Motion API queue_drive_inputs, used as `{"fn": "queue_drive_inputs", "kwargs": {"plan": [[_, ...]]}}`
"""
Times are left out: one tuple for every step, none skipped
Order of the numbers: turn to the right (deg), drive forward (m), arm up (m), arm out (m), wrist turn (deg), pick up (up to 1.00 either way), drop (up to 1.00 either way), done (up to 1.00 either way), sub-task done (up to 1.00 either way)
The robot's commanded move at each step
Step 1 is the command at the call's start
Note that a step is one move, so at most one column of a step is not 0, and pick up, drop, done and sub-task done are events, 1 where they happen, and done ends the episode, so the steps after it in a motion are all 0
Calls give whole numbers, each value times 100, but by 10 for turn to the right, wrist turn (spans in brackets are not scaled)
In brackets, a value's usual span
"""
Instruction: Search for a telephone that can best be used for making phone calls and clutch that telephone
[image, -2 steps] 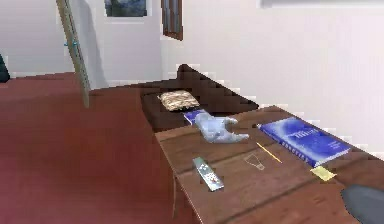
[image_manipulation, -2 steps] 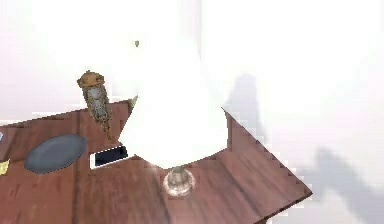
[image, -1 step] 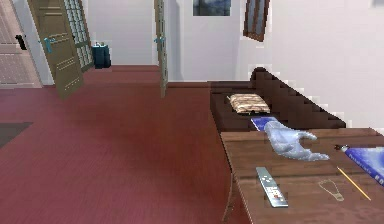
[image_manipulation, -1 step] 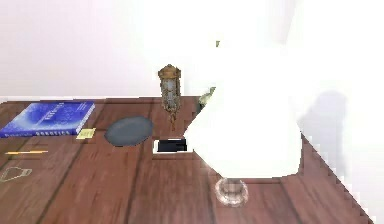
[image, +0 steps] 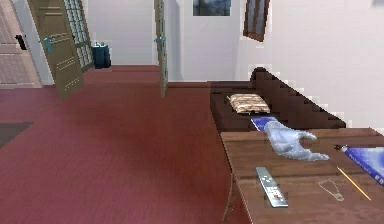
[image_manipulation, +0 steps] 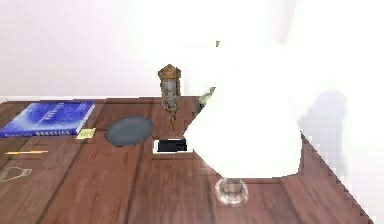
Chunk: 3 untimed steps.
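A wooden table (image_manipulation: 100, 190) carries a flat telephone (image_manipulation: 172, 146), dark screen up, toward the far edge, between a grey disc (image_manipulation: 130, 131) and a white lamp (image_manipulation: 245, 120). It is likely light, stiff and slick, so take it by its long edges. You cannot tell the pincer's state.

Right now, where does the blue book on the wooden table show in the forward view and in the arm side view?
Forward view: the blue book lies at the right edge, on the table, with the yellow pencil just below it.
Arm side view: the blue book lies at the upper left, near the table's wall-side edge.
Shared landmark: the yellow pencil, just below the book in both pictures.
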Motion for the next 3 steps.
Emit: {"fn": "queue_drive_inputs", "kwargs": {"plan": [[0,0,36,0,0,0,0,0,0],[0,0,0,36,0,0,0,0,0],[0,0,0,0,450,0,0,0,0]]}}
